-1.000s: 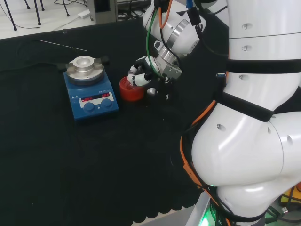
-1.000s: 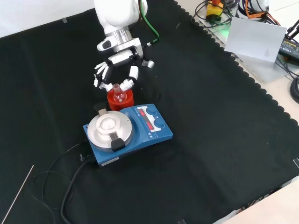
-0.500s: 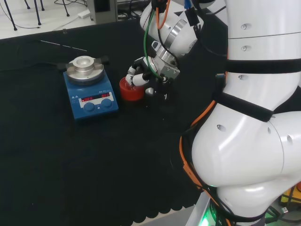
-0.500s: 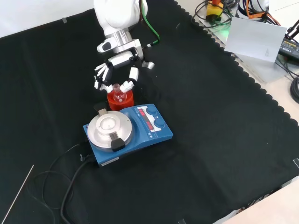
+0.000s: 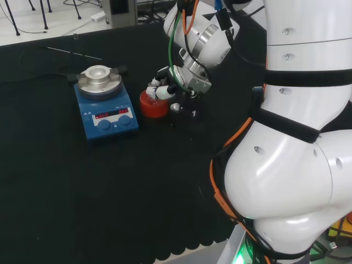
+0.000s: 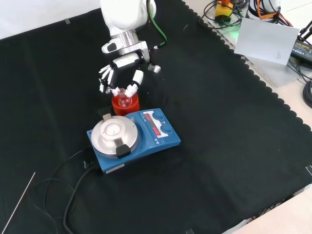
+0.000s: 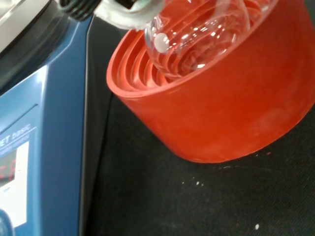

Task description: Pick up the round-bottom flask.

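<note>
Black cloth covers the bench, where the round-bottom flask (image 6: pixel 124 100) sits in its red ribbed stand (image 6: pixel 126 105) just beside the blue hotplate (image 6: pixel 134 134), and the hand (image 6: pixel 120 74), fingers spread around the neck, should close squarely on the glass, then lift straight up

Head view: behind and above the arm, facing the desk (image 5: pixel 66 192). Front view: opposite, looking down. Wrist view: close range. All share the red stand (image 5: pixel 153 105).
</note>
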You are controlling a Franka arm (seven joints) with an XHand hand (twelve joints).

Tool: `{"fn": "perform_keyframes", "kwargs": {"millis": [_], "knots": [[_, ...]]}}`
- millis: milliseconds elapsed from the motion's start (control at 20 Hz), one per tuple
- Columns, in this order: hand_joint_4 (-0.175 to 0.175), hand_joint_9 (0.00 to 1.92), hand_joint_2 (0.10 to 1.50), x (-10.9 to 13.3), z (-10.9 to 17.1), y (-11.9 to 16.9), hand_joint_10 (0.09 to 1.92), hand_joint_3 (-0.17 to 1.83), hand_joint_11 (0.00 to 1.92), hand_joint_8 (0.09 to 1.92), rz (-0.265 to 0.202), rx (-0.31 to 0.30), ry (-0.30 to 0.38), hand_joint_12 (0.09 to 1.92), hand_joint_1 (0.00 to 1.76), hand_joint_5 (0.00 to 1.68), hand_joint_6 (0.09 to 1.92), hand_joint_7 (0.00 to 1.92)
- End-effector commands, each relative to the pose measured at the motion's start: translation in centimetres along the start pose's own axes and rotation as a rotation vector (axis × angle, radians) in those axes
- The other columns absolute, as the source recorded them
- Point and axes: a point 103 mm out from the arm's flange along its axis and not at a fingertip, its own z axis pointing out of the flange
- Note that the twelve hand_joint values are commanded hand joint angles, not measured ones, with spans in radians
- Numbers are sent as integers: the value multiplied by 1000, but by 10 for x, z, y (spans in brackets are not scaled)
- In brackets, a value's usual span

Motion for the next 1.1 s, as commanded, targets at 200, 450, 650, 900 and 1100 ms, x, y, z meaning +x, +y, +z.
{"fn": "perform_keyframes", "kwargs": {"millis": [200, 450, 650, 900, 1100], "knots": [[175, 734, 801, 10, -13, 0, 526, 558, 210, 566, -1, -26, -10, 1341, 1059, 1070, 980, 518], [175, 733, 771, 27, -36, -5, 517, 595, 220, 564, -22, -26, -1, 1332, 1069, 1093, 957, 519], [167, 730, 736, 44, -52, -13, 513, 642, 215, 564, -58, -27, 51, 1332, 1083, 1122, 928, 519], [159, 728, 721, 56, -81, -27, 512, 660, 214, 564, -68, -53, 19, 1332, 1090, 1134, 916, 521], [150, 727, 710, 72, -93, -35, 512, 674, 215, 565, -55, -57, -23, 1332, 1096, 1143, 908, 522]]}}
